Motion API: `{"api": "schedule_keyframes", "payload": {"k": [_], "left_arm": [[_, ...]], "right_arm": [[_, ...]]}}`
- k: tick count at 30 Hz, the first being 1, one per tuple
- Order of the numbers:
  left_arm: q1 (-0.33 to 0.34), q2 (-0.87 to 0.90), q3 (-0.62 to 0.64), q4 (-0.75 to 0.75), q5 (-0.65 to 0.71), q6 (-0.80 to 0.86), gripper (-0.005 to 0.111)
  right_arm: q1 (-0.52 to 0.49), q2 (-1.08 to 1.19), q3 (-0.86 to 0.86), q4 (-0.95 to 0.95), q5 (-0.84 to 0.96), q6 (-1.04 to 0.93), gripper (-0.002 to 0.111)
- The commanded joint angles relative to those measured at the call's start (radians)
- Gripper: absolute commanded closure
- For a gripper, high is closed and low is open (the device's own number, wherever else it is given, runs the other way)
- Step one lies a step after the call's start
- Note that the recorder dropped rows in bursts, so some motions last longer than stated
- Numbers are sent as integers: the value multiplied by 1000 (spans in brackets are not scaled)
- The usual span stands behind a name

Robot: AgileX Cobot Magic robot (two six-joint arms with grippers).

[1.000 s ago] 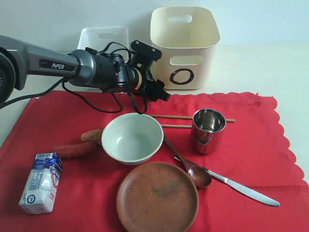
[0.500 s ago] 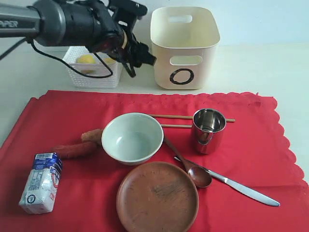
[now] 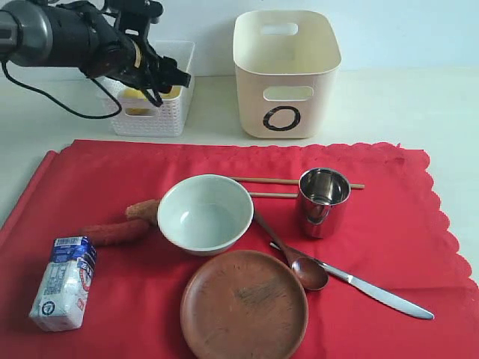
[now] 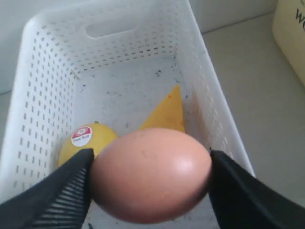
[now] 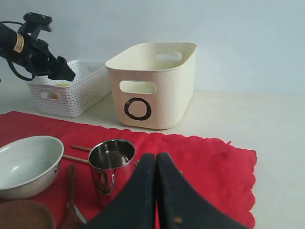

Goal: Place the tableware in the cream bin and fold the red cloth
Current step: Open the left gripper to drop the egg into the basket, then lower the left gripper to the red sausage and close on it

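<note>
Food is being cleared here rather than the tableware itself. An egg (image 4: 150,174) is gripped between the fingers of the left hand (image 3: 166,81) and held above the open white lattice basket (image 4: 47,95) (a lemon (image 4: 86,140) and a wedge of cheese (image 4: 167,114) are seen lying inside). The basket is set on the surface at 11 o'clock from the red cloth (image 3: 389,217), and the cream bin (image 3: 287,75) at 12 o'clock, near the basket.

The right hand (image 5: 156,191) is closed on nothing, its fingers pressed together.

No tableware is seen in the bin. The bowl (image 3: 204,215) is placed near the cloth's middle, with the wooden plate (image 3: 244,305) at 5 o'clock of it and the steel cup (image 3: 323,200) at 3 o'clock. The chopsticks (image 3: 269,181) are laid between bowl and cup, and the spoon (image 3: 299,265) and knife (image 3: 374,292) at 4 o'clock.

The next move is judged to call for lowering into the basket and a gentle release, so that the egg is not dropped onto the lemon. The food left on the cloth can then be taken up, before the tableware.
</note>
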Motion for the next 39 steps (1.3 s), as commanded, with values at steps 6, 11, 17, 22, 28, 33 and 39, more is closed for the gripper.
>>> {"api": "schedule_keyframes", "payload": {"k": [6, 11, 17, 22, 28, 33, 39], "left_arm": [[3, -7, -2, -10, 27, -13, 2], [-1, -109, -2, -58, 226, 34, 8], [-12, -298, -2, -425, 499, 416, 106], [-12, -379, 0, -489, 838, 504, 106], [-12, -398, 104, -622, 932, 587, 106], [-12, -396, 264, -653, 911, 599, 106], [-12, -396, 418, -653, 746, 695, 106]], "right_arm": [[2, -4, 5, 0, -6, -1, 108], [2, -4, 5, 0, -6, -1, 108], [2, -4, 5, 0, -6, -1, 108], [2, -4, 5, 0, -6, -1, 108], [2, -4, 5, 0, -6, -1, 108], [2, -4, 5, 0, -6, -1, 108], [2, -4, 5, 0, -6, -1, 108]]}}
